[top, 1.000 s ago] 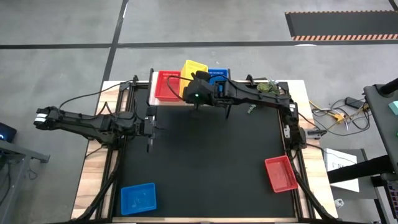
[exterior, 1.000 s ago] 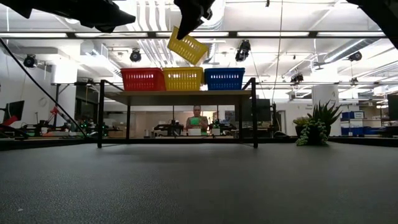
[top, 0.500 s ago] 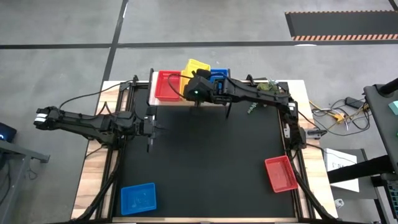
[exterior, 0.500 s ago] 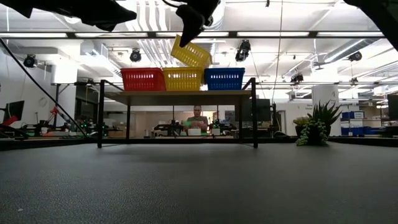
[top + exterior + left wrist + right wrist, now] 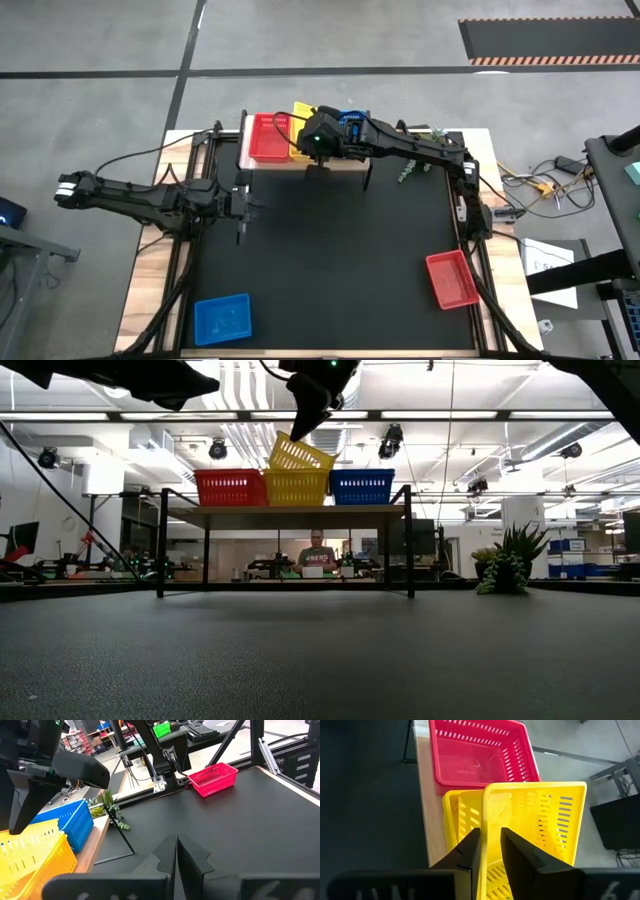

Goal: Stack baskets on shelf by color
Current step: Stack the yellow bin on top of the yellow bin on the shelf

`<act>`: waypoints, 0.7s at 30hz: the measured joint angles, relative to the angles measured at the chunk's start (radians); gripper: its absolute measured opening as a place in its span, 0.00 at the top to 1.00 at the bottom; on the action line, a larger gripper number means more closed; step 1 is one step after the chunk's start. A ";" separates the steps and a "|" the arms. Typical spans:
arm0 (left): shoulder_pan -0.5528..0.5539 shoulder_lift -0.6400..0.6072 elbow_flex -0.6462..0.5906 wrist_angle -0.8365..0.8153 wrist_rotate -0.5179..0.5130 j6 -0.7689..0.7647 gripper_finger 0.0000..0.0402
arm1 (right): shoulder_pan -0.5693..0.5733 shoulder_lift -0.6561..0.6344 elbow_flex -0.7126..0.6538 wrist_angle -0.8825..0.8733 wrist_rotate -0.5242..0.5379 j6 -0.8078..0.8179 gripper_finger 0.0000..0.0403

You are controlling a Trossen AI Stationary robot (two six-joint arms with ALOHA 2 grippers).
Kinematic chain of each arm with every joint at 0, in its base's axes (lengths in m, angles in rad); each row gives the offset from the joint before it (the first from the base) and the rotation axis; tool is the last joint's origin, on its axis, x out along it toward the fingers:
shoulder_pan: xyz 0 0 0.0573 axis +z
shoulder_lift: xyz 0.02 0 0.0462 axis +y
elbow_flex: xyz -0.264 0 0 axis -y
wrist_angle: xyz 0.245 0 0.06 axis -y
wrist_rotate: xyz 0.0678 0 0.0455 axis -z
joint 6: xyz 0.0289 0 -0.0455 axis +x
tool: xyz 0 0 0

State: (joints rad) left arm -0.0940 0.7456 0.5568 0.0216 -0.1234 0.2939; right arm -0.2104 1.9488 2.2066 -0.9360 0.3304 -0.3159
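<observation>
**A:** At the back edge of the large black-topped table, what is shown on the small wooden plank shelf with thin black legs point(image 5: 285, 510)?

**B:** Three perforated plastic baskets are lined up on it: a red one point(image 5: 228, 487) toward the left end, a yellow one point(image 5: 295, 488) in the middle, a blue one point(image 5: 360, 486) toward the right end. A second yellow perforated basket point(image 5: 299, 454) is seen tilted, its lower end now resting in the middle yellow basket. A second ago it was held clear above the row, so it has been lowered onto its matching colour.

**A:** How is the right gripper point(image 5: 490, 851) placed?

**B:** It is over the shelf, with its two fingers astride one wall of the tilted basket. The fingers have been loosened from a tight clench and a little slack is visible beside the wall; whether the wall is truly let go cannot be told.

**A:** And the left gripper point(image 5: 176, 851)?

**B:** It is clenched on nothing and waits over the table's left side.

**A:** What remains, as judged from this?

**B:** The yellow basket is not yet seated flat. A loose blue basket point(image 5: 222, 319) lies near the front left corner and a loose red basket point(image 5: 451, 279) near the front right edge.
</observation>
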 joint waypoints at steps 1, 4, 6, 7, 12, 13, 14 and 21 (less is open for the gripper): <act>0.000 0.000 0.000 -0.001 0.000 0.000 1.00 | 0.000 0.000 0.000 0.000 0.000 0.000 0.83; 0.000 0.000 0.000 -0.003 0.000 0.000 1.00 | 0.000 -0.002 0.000 0.000 0.001 0.000 0.83; 0.000 0.000 0.000 -0.003 0.000 0.000 1.00 | 0.002 -0.006 0.000 -0.001 0.002 0.001 0.83; 0.000 0.000 0.000 -0.003 0.000 0.000 1.00 | 0.003 -0.007 0.000 -0.001 0.002 0.003 0.83; 0.000 0.000 0.000 -0.002 0.000 0.000 1.00 | 0.005 -0.016 0.000 -0.001 0.002 0.016 0.82; 0.000 0.000 0.000 -0.002 0.000 0.000 1.00 | 0.005 -0.017 0.000 -0.001 0.002 0.015 0.82; 0.000 0.000 0.000 -0.002 0.000 0.000 1.00 | 0.005 -0.019 0.000 -0.002 0.002 0.016 0.82; 0.000 0.000 0.000 0.006 0.000 0.001 1.00 | 0.007 -0.026 0.013 0.035 0.002 0.017 0.82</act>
State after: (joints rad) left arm -0.0940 0.7456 0.5568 0.0278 -0.1234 0.2947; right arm -0.2031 1.9224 2.2196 -0.9007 0.3325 -0.2987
